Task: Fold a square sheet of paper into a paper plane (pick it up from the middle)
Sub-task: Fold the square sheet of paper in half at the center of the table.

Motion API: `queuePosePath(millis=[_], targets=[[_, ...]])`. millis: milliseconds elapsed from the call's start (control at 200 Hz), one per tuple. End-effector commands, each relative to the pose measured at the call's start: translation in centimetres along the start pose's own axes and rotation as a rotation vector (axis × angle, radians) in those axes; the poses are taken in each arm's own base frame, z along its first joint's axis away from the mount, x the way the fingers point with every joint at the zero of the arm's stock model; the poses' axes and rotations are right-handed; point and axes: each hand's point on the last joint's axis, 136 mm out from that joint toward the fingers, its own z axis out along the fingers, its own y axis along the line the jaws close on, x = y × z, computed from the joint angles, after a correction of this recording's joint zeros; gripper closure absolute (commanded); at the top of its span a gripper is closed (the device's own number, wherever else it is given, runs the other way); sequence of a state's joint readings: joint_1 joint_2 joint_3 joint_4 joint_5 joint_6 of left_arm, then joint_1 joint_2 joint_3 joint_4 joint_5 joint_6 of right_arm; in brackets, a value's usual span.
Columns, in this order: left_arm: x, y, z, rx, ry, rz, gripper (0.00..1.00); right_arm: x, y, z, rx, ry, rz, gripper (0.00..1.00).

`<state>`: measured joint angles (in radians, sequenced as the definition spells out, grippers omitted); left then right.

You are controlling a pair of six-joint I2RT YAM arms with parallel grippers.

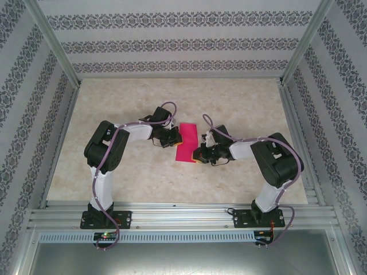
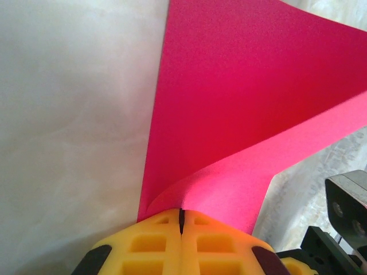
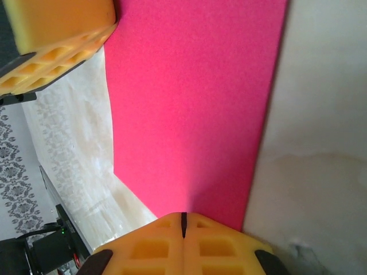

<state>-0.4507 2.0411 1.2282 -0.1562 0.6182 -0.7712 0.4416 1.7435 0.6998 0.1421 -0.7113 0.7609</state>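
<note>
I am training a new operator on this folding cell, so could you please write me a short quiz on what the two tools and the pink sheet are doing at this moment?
1. True or false: the left tool is shut on the pink sheet.
2. In the top view, which tool grips the sheet nearer the bottom edge of the picture? A. the left tool. B. the right tool. C. neither holds it.
3. Fill in: in the left wrist view, the sheet just beyond the tool is not flat but ____.
Key: 1 true; 2 B; 3 curled.
</note>
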Motion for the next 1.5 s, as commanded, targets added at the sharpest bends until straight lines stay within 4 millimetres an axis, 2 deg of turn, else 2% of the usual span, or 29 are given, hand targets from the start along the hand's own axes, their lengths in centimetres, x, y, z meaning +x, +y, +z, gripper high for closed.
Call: queuePosePath(millis=[0,125,390,450,510,629,754,844,909,989,1129,1234,1494], targets=[[2.6,4.0,1.7,-0.128,0.078,-0.052,1.0,0.0,1.7,-1.1,-0.021,-0.029,-0.038,0.98],[2.6,3.9,1.7,-0.126,0.077,-0.052,1.0,0.6,1.1,-0.6,-0.019,-0.01,-0.036,0.98],[2.6,3.9,1.7,-0.125,0.08,-0.05,1.0,2.7,-3.0,1.4,0.071,0.052,0.028,0.98],[2.6,3.9,1.7,-0.128,0.08,-0.049,1.0,2.8,-3.1,1.2,0.079,0.048,0.028,0.99],[2.6,4.0,1.7,-0.128,0.081,-0.05,1.0,2.5,-2.3,0.7,0.064,0.033,0.014,0.99],[2.7,3.9,1.6,-0.132,0.09,-0.043,1.0,-0.3,0.8,-1.6,0.033,-0.064,-0.04,0.98],[2.8,4.1,1.7,-0.142,0.094,-0.038,1.0,-4.8,4.0,-3.9,-0.019,-0.223,-0.104,0.98],[2.8,4.1,1.8,-0.138,0.096,-0.042,1.0,-7.1,4.4,-4.0,-0.01,-0.245,-0.093,1.0],[2.8,4.1,1.8,-0.138,0.098,-0.04,1.0,-8.0,4.7,-3.4,-0.045,-0.176,-0.074,1.0],[2.9,4.2,1.8,-0.139,0.1,-0.042,1.0,-9.2,5.2,-2.6,-0.128,-0.189,-0.08,1.0],[2.9,4.2,1.7,-0.145,0.103,-0.039,1.0,-9.8,4.2,-1.6,-0.146,-0.178,-0.045,1.0],[3.0,4.3,1.7,-0.146,0.105,-0.038,1.0,-9.5,2.9,-0.9,-0.118,-0.161,-0.028,1.0],[3.1,4.5,1.8,-0.15,0.109,-0.038,1.0,-8.9,-2.2,0.1,-0.014,-0.157,0.057,1.0]])
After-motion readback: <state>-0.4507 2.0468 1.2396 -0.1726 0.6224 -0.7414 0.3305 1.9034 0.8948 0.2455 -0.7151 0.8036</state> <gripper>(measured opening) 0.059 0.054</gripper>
